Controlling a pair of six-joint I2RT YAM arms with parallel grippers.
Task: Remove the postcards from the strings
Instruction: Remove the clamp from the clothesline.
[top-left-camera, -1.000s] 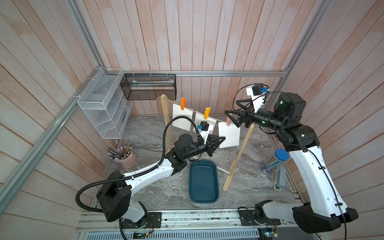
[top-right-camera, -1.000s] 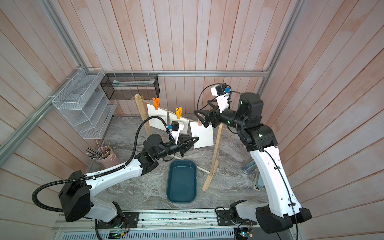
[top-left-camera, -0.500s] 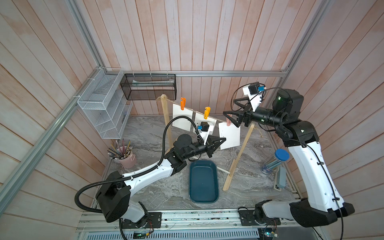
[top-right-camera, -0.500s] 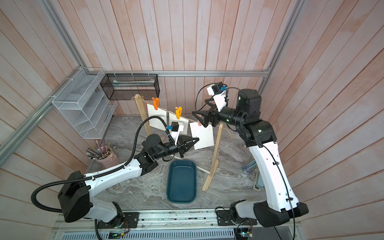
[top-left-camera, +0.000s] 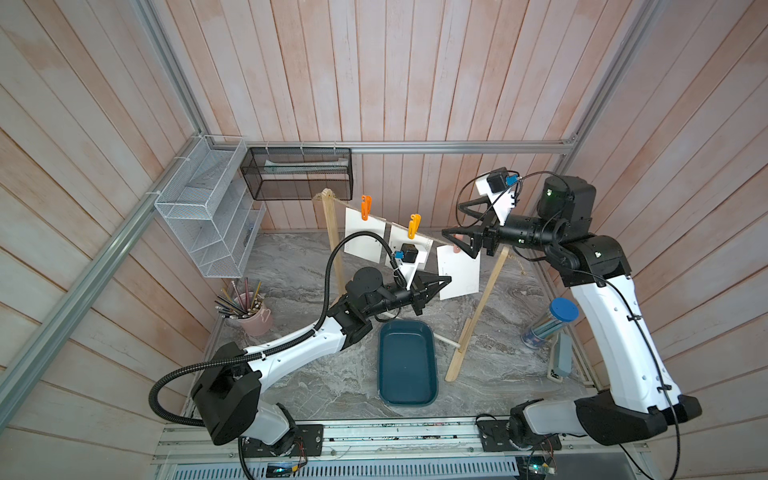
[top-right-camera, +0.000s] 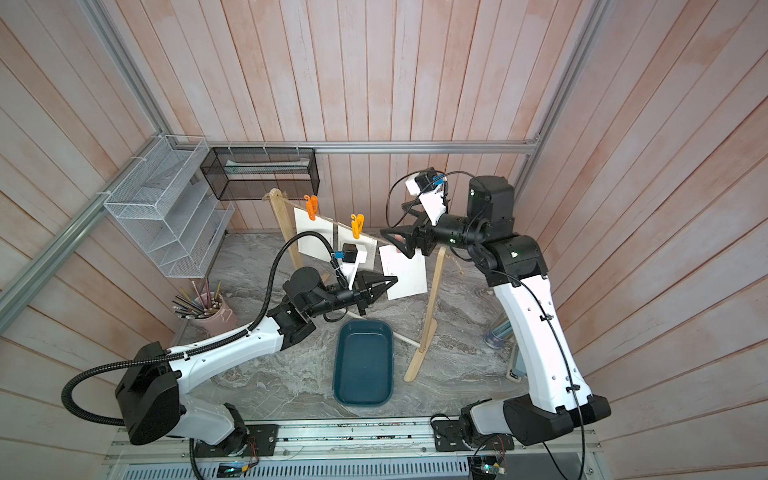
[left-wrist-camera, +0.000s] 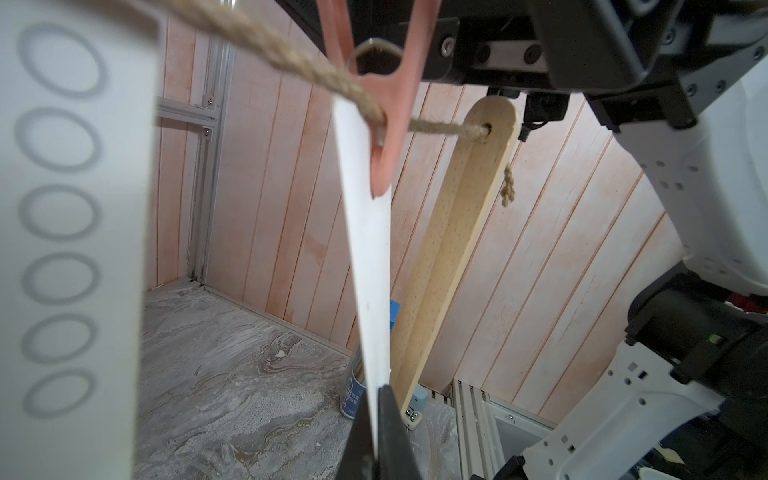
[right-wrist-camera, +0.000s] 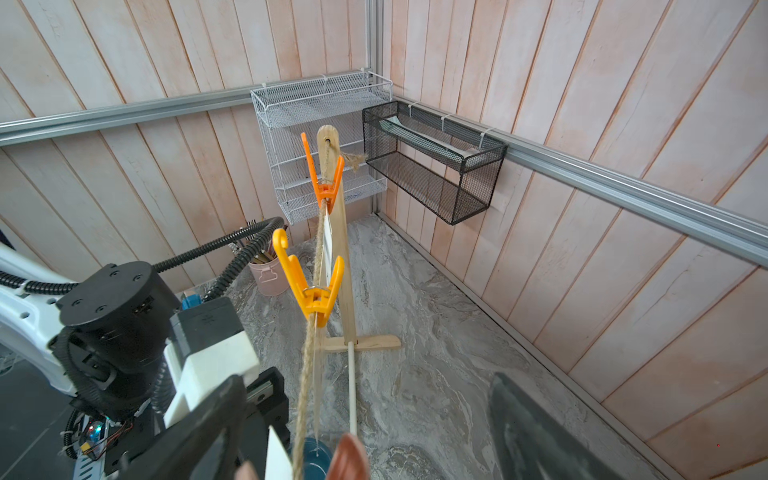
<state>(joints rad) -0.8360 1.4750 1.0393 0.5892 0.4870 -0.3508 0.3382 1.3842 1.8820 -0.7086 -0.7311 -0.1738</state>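
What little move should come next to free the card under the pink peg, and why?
Probably close the right gripper on the pink clothespin, squeezing it open. Its jaws stand open either side of the pin's handles, the pin clamps the postcard to the twine, and the left gripper is shut on the card's lower edge, ready to pull.
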